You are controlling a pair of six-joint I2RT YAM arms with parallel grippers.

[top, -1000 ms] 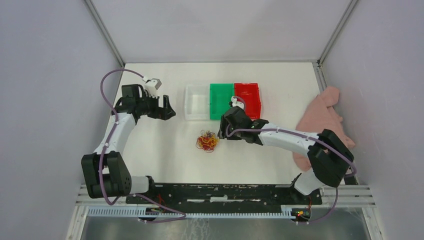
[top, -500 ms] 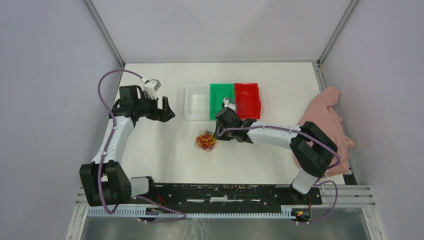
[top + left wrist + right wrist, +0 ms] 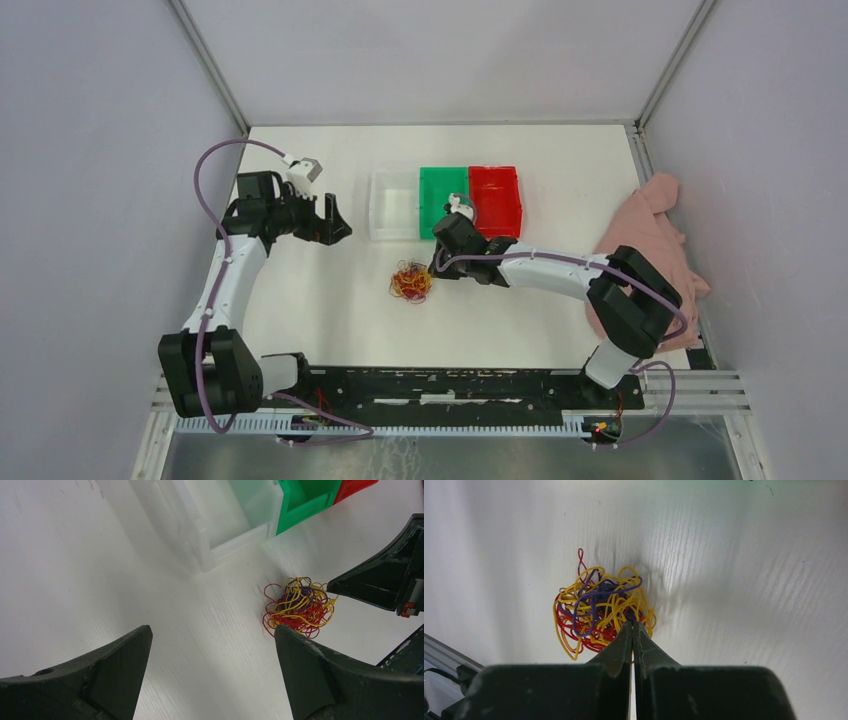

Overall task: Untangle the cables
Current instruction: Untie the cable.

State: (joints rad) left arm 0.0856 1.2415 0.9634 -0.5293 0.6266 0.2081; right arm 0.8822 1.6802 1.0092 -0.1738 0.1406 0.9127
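The cables (image 3: 411,282) lie as one palm-sized tangle of yellow, red and dark blue-purple wire on the white table, in front of the bins. My right gripper (image 3: 436,268) sits at the tangle's right edge. In the right wrist view its jaws are pressed together (image 3: 632,624) with strands of the cables (image 3: 599,607) pinched at the tips. My left gripper (image 3: 340,222) hovers to the upper left of the tangle, wide open (image 3: 212,628) and holding nothing. The left wrist view shows the cables (image 3: 299,607) just past its right finger, with the right gripper's fingers (image 3: 375,582) touching them.
A clear bin (image 3: 393,203), a green bin (image 3: 443,192) and a red bin (image 3: 496,190) stand in a row behind the tangle. A pink cloth (image 3: 650,235) lies at the table's right edge. Grey walls enclose the table.
My right gripper has moved left to the tangle and shut on its edge. The left arm has barely shifted and stays open.
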